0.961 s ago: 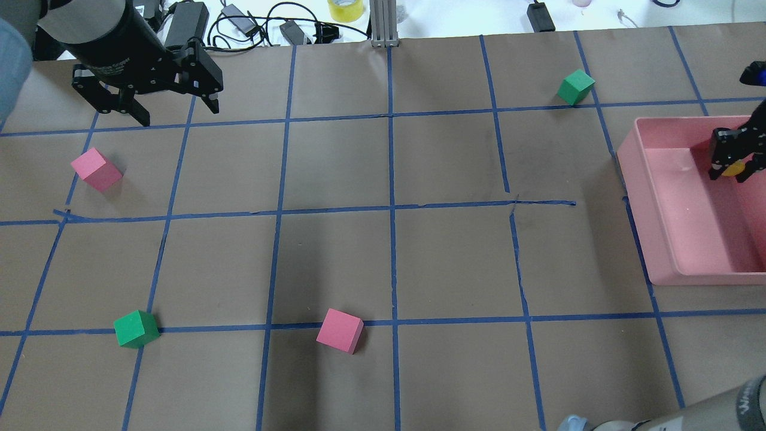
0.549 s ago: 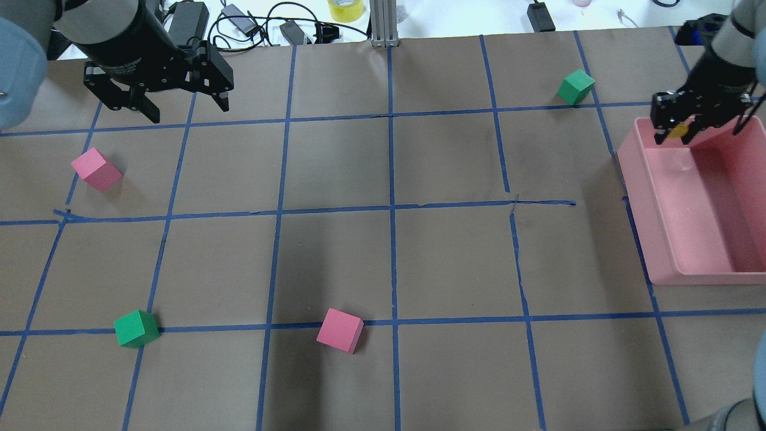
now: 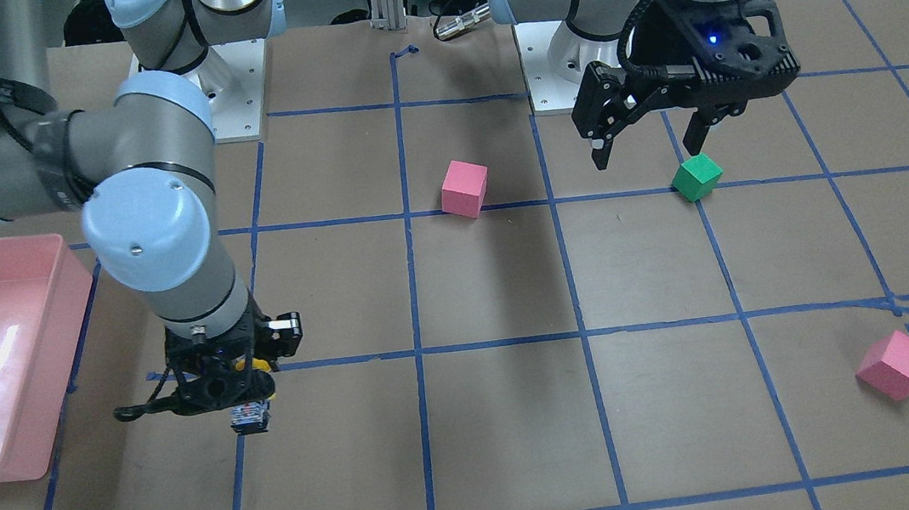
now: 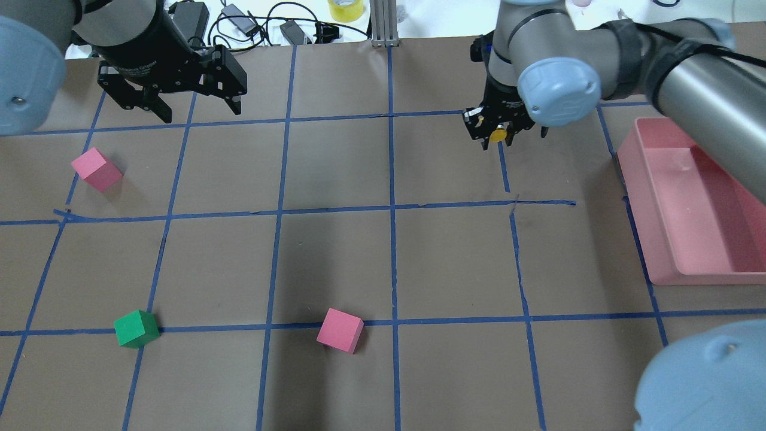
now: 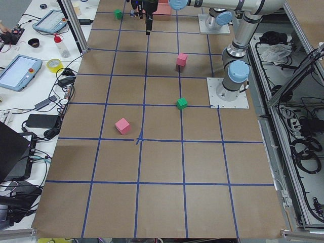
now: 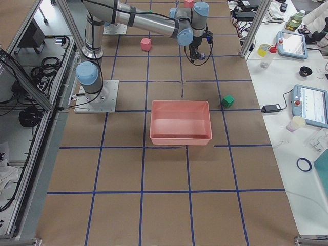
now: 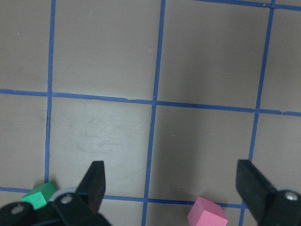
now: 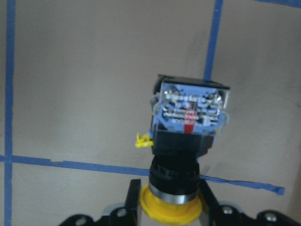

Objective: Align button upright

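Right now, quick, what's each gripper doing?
Left gripper: open, holding nothing.
Right gripper: shut on the button, gripping its yellow cap.

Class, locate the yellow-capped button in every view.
Front-facing: button lower left.
Overhead: button upper right of centre.
Exterior left: near top edge, too small to tell.
Exterior right: top centre, too small.
Left wrist: absent.
Right wrist: button centre.
Shared landmark: pink tray.

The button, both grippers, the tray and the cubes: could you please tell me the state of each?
Button, gripped by its yellow cap, base pointing down.
Right gripper, shut on the button.
Left gripper, open and empty.
Tray, upright and empty.
Pink cubes, loose on the table.
Green cubes, loose on the table.
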{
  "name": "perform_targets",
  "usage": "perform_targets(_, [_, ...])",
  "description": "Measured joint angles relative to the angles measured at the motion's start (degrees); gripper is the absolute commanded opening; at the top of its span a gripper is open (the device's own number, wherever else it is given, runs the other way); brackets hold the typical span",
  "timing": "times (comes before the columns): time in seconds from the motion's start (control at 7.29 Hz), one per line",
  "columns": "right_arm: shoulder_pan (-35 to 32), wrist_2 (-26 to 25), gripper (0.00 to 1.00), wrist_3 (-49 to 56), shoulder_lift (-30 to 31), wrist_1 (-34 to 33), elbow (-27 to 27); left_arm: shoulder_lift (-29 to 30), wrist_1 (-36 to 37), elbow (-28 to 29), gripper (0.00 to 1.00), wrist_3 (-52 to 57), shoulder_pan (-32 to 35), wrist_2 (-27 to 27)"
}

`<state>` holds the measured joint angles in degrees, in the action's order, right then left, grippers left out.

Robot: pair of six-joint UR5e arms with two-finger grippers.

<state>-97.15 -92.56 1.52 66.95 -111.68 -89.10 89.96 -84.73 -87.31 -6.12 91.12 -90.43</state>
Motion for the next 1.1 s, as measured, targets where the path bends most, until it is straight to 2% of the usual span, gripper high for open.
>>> perform_targets(0.27, [-4.53,1.50,0.00,-2.47,-4.39,-5.43,0.18,0.05,0.06,0.01,1.00,0.62,-0.06,-0.01])
perform_targets(0.55, [-8.48,4.78,0.00,-5.35,-8.20,-8.17,1.99,0.05,0.12,-0.01,1.00,3.24,-0.12,0.30])
perform_targets(0.82, [-11.48,6.33,0.00,-6.97,-12.47,-8.99,5.81,0.13,0.10,-0.07,1.00,3.87,-0.15,0.44])
perform_targets(1.1, [-13.10,6.65,0.00,-7.81,-14.66,-9.02,7.24,0.32,0.09,-0.52,1.00,3.83,-0.15,0.51])
